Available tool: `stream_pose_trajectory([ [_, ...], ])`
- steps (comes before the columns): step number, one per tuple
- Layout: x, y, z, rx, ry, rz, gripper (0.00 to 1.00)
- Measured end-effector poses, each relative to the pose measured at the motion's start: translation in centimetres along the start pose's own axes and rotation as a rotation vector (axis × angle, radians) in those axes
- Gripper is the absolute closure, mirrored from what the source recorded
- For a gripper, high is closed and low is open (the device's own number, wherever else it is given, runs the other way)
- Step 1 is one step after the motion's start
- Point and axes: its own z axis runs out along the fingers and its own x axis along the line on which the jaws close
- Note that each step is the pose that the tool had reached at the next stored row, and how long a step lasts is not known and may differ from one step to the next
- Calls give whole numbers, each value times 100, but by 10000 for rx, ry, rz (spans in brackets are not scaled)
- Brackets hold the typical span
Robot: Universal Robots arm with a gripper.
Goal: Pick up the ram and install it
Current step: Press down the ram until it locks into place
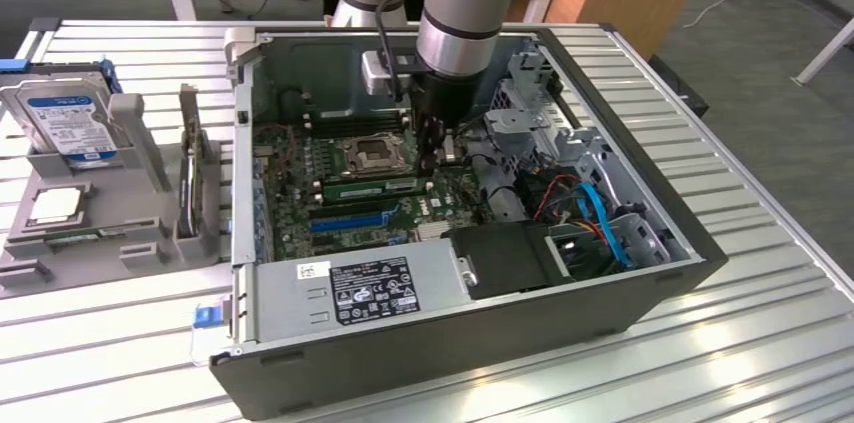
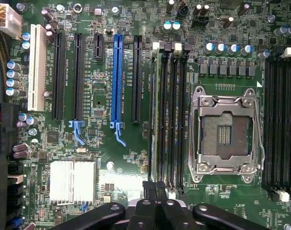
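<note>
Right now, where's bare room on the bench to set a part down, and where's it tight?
Free: the slatted table on the exterior view's right of the computer case, and the strip in front of the grey parts holder. Crowded: inside the case, where the arm stands over the memory slots beside the empty processor socket.

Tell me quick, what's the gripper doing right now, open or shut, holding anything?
Gripper: shut, fingers together, holding nothing visible; it sits inside the computer case over the motherboard's memory slots, where the ram sits in a slot.
</note>
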Motion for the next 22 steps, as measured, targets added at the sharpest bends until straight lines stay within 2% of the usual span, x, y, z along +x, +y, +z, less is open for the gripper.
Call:
stream_pose_trajectory([
  [15,1,0,23,-1,1,0,90],
  [22,-42,-1,27,-1,0,-1,90],
])
